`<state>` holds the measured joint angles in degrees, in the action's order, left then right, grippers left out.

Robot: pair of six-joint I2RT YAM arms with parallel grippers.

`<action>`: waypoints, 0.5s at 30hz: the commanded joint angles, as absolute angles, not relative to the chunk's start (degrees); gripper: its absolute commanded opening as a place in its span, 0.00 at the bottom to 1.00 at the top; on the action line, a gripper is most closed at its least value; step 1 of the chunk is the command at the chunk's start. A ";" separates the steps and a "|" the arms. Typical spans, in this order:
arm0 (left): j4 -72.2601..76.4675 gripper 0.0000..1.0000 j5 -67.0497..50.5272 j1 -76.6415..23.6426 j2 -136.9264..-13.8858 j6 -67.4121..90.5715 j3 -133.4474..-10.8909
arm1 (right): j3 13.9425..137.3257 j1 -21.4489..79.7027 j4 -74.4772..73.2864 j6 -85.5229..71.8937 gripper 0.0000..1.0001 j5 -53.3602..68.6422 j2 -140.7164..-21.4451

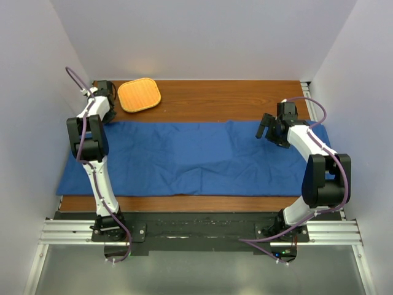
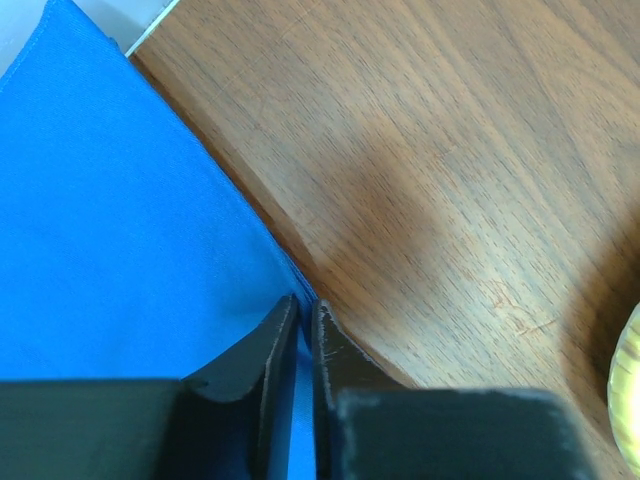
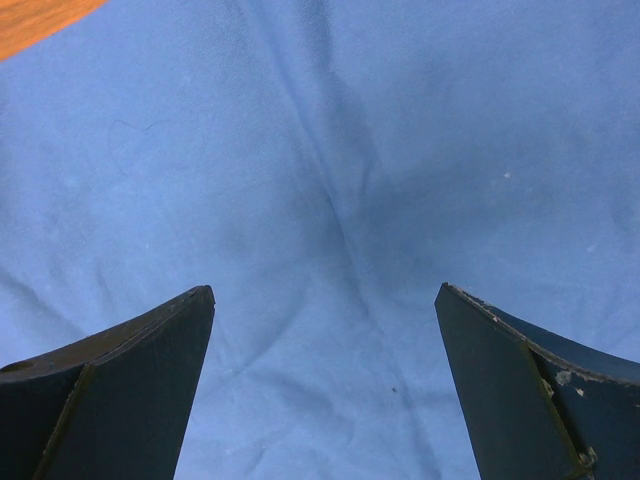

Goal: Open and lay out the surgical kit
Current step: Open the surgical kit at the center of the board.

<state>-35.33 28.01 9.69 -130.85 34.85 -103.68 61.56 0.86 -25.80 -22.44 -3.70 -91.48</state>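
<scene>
The surgical kit shows as a large blue cloth wrap (image 1: pixel 196 160) spread flat across the wooden table, with a few creases in it. My left gripper (image 1: pixel 108 115) is at the wrap's far left edge. In the left wrist view its jaws (image 2: pixel 305 300) are pinched almost together, with the blue cloth's hem (image 2: pixel 300 380) between them. My right gripper (image 1: pixel 264 129) hovers over the wrap's far right part. Its fingers (image 3: pixel 325 290) stand wide apart above the blue cloth (image 3: pixel 330 150), with nothing between them.
An orange rounded-square mat (image 1: pixel 139 95) lies on the bare wood (image 1: pixel 233 98) behind the wrap, just right of my left gripper; its rim (image 2: pixel 628 375) shows at the left wrist view's right edge. White walls close in the table on three sides.
</scene>
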 commanded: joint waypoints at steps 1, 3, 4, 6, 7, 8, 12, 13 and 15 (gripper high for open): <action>-36.56 0.10 28.83 10.20 -127.79 34.19 -103.09 | 61.61 1.05 -25.05 -22.32 0.98 -3.16 -90.09; -36.91 0.08 29.18 10.28 -126.83 34.01 -103.01 | 61.61 1.14 -24.96 -22.24 0.99 -3.25 -89.91; -37.35 0.08 29.27 10.28 -126.39 34.01 -103.01 | 61.61 1.06 -25.13 -22.32 0.98 -3.34 -89.83; -37.70 0.07 29.36 10.20 -124.90 33.93 -102.48 | 61.79 1.05 -25.22 -22.32 0.98 -3.51 -89.56; -37.79 0.07 29.18 10.20 -124.28 34.01 -102.05 | 61.87 1.05 -25.22 -22.24 0.99 -3.52 -89.56; -37.71 0.07 28.92 10.20 -122.89 34.27 -100.65 | 61.96 1.05 -25.22 -22.15 0.99 -3.60 -89.47; -37.09 0.07 29.09 10.20 -119.01 35.07 -95.90 | 61.96 1.06 -25.23 -22.32 0.98 -3.60 -89.65; -36.48 0.07 29.35 10.20 -117.44 35.59 -94.93 | 61.88 1.05 -25.22 -22.32 0.99 -3.52 -89.65; -35.17 0.07 29.62 10.28 -115.85 36.21 -91.33 | 61.61 1.05 -25.14 -22.41 0.99 -3.16 -89.65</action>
